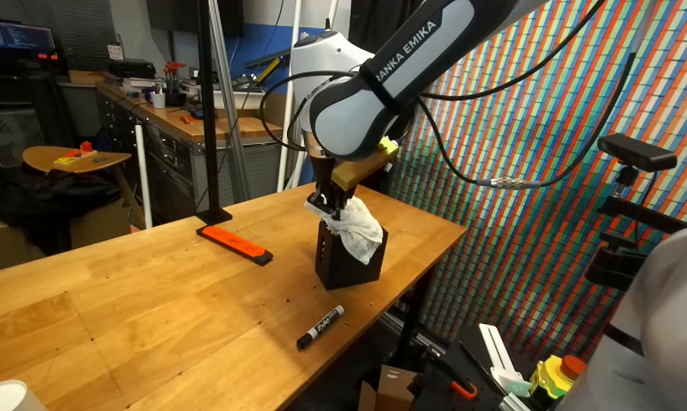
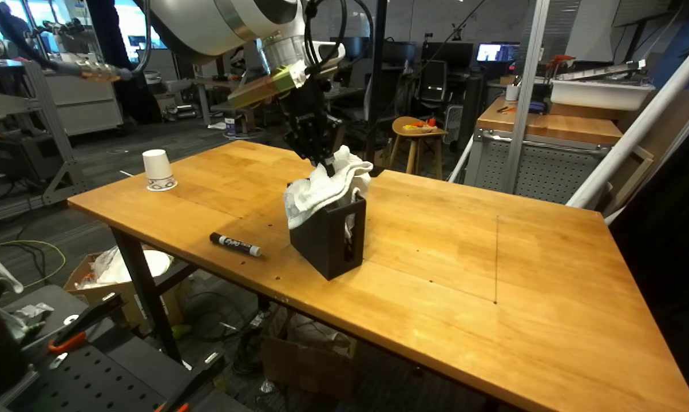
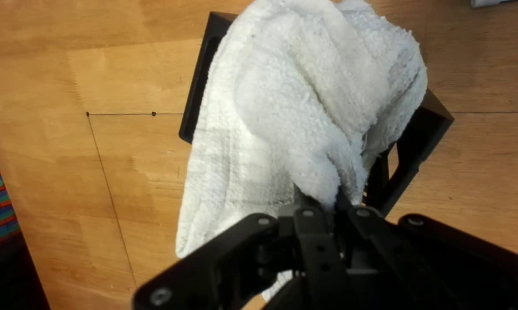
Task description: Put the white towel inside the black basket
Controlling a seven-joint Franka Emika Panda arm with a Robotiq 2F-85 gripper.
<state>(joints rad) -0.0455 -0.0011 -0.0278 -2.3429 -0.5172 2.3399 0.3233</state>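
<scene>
The tool [image 3: 321, 205] grips a pinch of the white towel [image 3: 293, 107], which lies bunched across the mouth of the black basket [image 2: 321, 243], one fold hanging down outside and some cloth showing through its slotted side. The basket stands upright on the table [image 1: 178, 314], near a marker [image 1: 320, 327].

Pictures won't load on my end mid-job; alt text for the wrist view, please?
The gripper pinches a fold of the white towel, which lies bunched over the black basket, hiding most of its opening and overhanging its side. A wooden table lies beneath.
</scene>
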